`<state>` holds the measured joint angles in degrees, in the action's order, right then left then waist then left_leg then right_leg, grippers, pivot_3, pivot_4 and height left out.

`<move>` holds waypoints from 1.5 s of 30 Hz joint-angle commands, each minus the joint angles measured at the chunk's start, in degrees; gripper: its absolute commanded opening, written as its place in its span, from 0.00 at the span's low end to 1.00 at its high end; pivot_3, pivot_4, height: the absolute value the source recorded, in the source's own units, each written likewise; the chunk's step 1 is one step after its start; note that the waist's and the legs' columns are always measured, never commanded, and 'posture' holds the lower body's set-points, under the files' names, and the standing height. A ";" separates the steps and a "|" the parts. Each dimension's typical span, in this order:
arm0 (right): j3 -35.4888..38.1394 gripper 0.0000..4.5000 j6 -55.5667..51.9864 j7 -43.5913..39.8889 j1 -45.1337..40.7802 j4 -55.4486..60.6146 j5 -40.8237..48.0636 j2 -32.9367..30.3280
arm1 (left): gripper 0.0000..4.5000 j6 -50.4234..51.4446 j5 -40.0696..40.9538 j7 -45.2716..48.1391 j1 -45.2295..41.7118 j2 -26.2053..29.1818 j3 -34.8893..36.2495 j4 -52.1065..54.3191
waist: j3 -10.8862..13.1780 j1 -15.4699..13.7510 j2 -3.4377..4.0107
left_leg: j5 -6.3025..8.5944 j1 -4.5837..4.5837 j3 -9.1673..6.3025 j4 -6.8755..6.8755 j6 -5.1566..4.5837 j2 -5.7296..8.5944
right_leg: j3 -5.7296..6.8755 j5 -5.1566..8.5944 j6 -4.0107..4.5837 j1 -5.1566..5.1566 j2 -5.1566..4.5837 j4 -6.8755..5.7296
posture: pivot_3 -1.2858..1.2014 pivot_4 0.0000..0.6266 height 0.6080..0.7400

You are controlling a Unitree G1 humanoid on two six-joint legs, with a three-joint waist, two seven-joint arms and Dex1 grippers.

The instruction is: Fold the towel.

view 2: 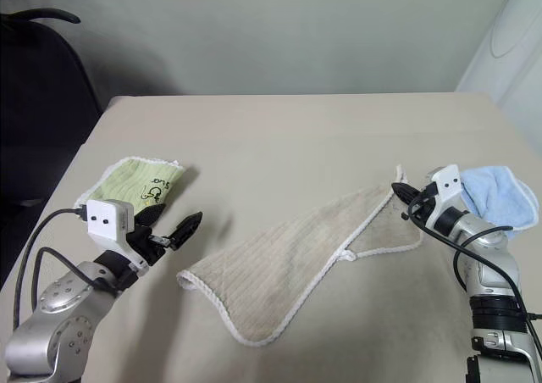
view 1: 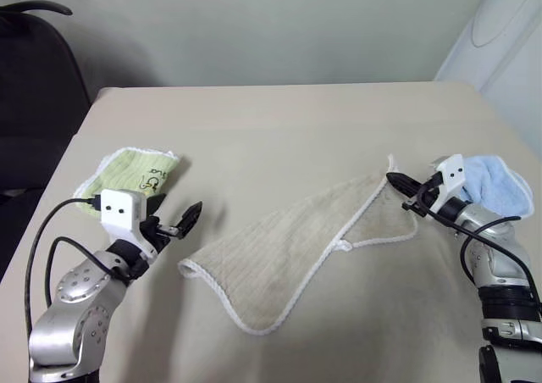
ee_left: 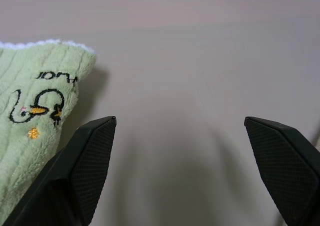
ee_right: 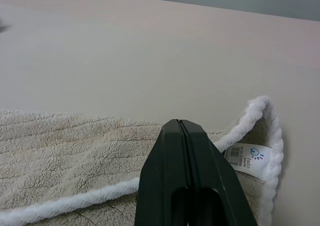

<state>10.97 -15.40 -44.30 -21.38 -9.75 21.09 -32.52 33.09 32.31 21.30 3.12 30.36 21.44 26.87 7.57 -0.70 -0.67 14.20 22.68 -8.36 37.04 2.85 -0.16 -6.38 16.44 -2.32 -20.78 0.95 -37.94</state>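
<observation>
- The right tool (ee_right: pixel 181 131), its two black fingers pressed fully together, is seen just over the far right corner of the beige ribbed terry towel with white stitched edging (view 1: pixel 288 256); whether cloth is pinched cannot be told.
- The left tool (ee_left: pixel 180 136) is held wide open and empty, above bare worktop (view 1: pixel 279 129), near the towel's left end but apart from it.
- The towel is spread slantwise on the pale worktop, already doubled over along its far edge, the under layer showing near the right tool.
- The towel is judged roughly halved, but unevenly; squaring remains.
- A light green striped cloth with a logo (view 1: pixel 131 173) and a light blue cloth (view 1: pixel 501 184) are left aside.
</observation>
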 commanded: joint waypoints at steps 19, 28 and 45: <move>3.87 0.00 -1.81 0.67 5.82 7.34 0.98 -3.66 | 0.99 1.45 0.99 0.27 -1.19 0.19 -0.60 3.02 | 0.00 -0.07 -0.01 | 0.00 0.00 -0.01 0.00 0.00 0.01 | 0.01 0.00 0.01 0.03 0.00 0.00 | 0.52 0.24 1.00; 3.20 0.00 1.38 -1.22 3.41 3.29 -1.95 -9.39 | 0.99 2.30 1.06 0.42 -0.64 0.11 -1.83 3.31 | 0.00 0.03 -0.01 | 0.00 -0.01 0.03 -0.01 0.00 0.00 | -0.01 0.00 0.00 0.02 0.01 0.00 | 0.52 0.24 1.00; -18.47 0.59 42.26 0.33 -15.86 -25.43 -33.31 -17.28 | 1.00 0.34 -2.93 4.17 -2.37 3.71 -6.46 5.96 | 0.00 0.04 0.01 | 0.19 -0.01 -0.01 -0.03 -0.33 -0.01 | 0.01 -0.01 0.02 -0.02 -0.05 -0.06 | 0.52 0.24 1.00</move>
<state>-5.20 17.29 -47.39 -34.59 -31.70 -6.02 -47.90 34.78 29.27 25.18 1.05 34.41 14.43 30.82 7.57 -0.67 -0.66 14.59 22.67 -8.36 37.00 2.18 -0.16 -6.37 16.43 -2.30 -20.81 0.88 -38.01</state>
